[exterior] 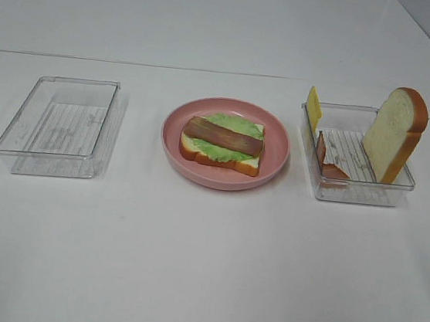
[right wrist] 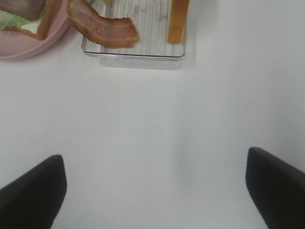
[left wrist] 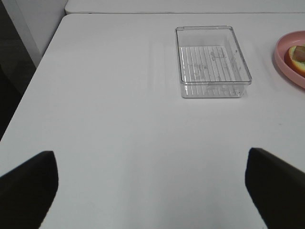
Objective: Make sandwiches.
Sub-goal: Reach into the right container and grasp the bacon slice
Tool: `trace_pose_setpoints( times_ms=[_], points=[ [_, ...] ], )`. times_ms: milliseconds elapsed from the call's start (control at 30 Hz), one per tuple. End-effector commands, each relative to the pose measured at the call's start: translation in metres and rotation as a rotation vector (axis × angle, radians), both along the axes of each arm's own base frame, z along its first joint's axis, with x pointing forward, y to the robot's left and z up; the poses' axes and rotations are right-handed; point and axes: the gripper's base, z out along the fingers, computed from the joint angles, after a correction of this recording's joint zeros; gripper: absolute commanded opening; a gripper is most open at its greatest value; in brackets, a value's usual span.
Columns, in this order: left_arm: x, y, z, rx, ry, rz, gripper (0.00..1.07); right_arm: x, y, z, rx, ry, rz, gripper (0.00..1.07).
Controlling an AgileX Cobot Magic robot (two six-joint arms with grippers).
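A bacon strip (right wrist: 102,28) lies across the rim of the clear tray (right wrist: 138,59), a bread slice (right wrist: 177,21) stands inside it, a pink plate (right wrist: 33,47) sits just beside it

In front of me lies a white table (exterior: 203,268). A round pink plate (exterior: 279,134) sits at its middle. To my left, well apart from the plate, stands a clear plastic tray (exterior: 51,166) with a ribbed floor. To my right, just beside the plate but not touching it, stands a second clear tray (exterior: 359,191) of the same kind.
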Motion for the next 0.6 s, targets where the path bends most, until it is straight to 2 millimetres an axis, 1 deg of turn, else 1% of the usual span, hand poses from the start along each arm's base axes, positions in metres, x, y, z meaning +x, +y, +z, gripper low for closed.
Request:
trace_pose_setpoints(
  times_ms=[33,100,133,167,200,233,267,300,400,467,500,533,567,600],
  points=[
    [-0.002,-0.001,0.000,-0.009,-0.021,0.002,1.01,0.009,0.000,0.002,0.013,0.028,0.015,0.99],
    [-0.002,-0.001,0.000,-0.009,-0.021,0.002,1.01,0.035,0.002,0.001,0.054,0.123,0.021,0.99],
    [-0.002,-0.001,0.000,-0.009,-0.021,0.002,1.01,0.035,0.002,0.001,0.054,0.123,0.021,0.99],
    [-0.002,-0.001,0.000,-0.009,-0.021,0.002,1.01,0.040,0.002,0.001,0.063,0.142,0.023,0.99],
    [-0.002,-0.001,0.000,-0.009,-0.021,0.002,1.01,0.051,0.006,0.001,0.070,0.183,0.047,0.99],
    [-0.002,-0.001,0.000,-0.009,-0.021,0.002,1.01,0.051,0.006,0.001,0.070,0.183,0.047,0.99],
    [-0.002,-0.001,0.000,-0.009,-0.021,0.002,1.01,0.057,0.010,0.001,0.064,0.198,0.067,0.99],
    [-0.002,-0.001,0.000,-0.009,-0.021,0.002,1.01,0.067,0.019,0.001,0.044,0.216,0.104,0.99],
    [-0.002,-0.001,0.000,-0.009,-0.021,0.002,1.01,0.073,0.025,0.001,0.026,0.221,0.118,0.99],
    [-0.002,-0.001,0.000,-0.009,-0.021,0.002,1.01,0.091,0.048,0.001,-0.059,0.240,0.160,0.99],
    [-0.002,-0.001,0.000,-0.009,-0.021,0.002,1.01,0.091,0.048,0.001,-0.059,0.240,0.160,0.99],
    [-0.002,-0.001,0.000,-0.009,-0.021,0.002,1.01,0.095,0.054,0.001,-0.081,0.245,0.171,0.99],
    [-0.002,-0.001,0.000,-0.009,-0.021,0.002,1.01,0.103,0.066,0.002,-0.114,0.250,0.183,0.99],
    [-0.002,-0.001,0.000,-0.009,-0.021,0.002,1.01,0.103,0.066,0.002,-0.114,0.250,0.183,0.99]
  ],
)
